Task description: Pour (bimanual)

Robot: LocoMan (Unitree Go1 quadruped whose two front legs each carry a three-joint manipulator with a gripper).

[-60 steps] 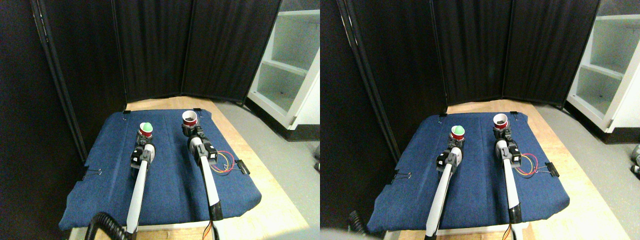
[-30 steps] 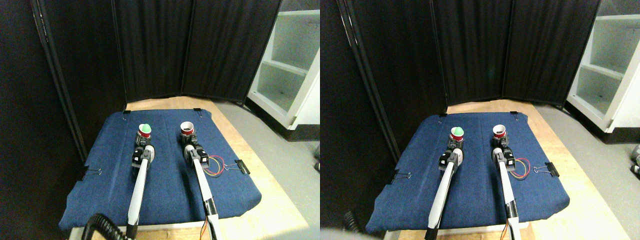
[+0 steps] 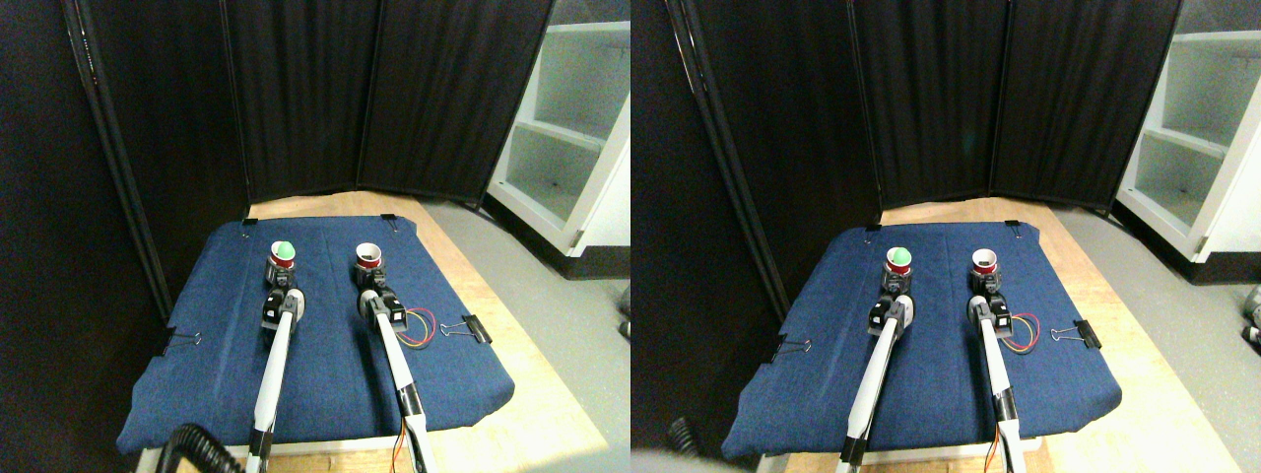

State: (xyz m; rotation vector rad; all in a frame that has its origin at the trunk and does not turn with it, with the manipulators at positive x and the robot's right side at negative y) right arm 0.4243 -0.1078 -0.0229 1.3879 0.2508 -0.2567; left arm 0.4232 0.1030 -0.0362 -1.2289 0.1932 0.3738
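Between the two red cups, left cup point(image 3: 282, 260) and right cup point(image 3: 367, 258), runs an open lane of blue cloth point(image 3: 325, 345). Loose wires point(image 3: 419, 328) and a binder clip point(image 3: 471, 328) crowd the right edge; black curtains point(image 3: 384, 99) wall off the back.

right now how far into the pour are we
Looks late. Done: each arm has reached a red cup on the blue cloth; the left tool is at the cup holding a green ball, the right tool at the empty-looking cup. In hand: both cups upright and apart, the ball already tipped into the left one. Left: letting go of the cups and backing the grippers off. Whether either grip has opened is too small to tell.
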